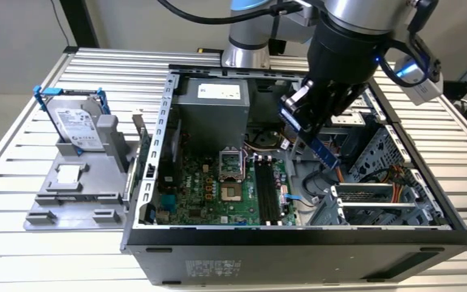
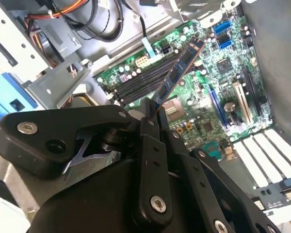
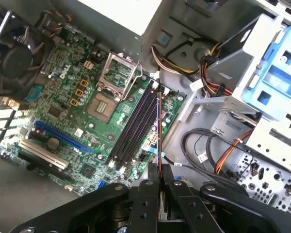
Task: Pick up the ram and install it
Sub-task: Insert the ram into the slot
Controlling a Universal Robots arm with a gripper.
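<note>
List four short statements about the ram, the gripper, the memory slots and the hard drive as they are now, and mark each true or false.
1. The gripper is shut on the ram. True.
2. The long black motherboard slots hold no stick. True.
3. The ram is seated in a slot. False: it hangs tilted in the gripper, clear of the slots.
4. The hard drive lies inside the computer case. False: it stands on the grey holder outside the case, on the exterior view's left.
</note>
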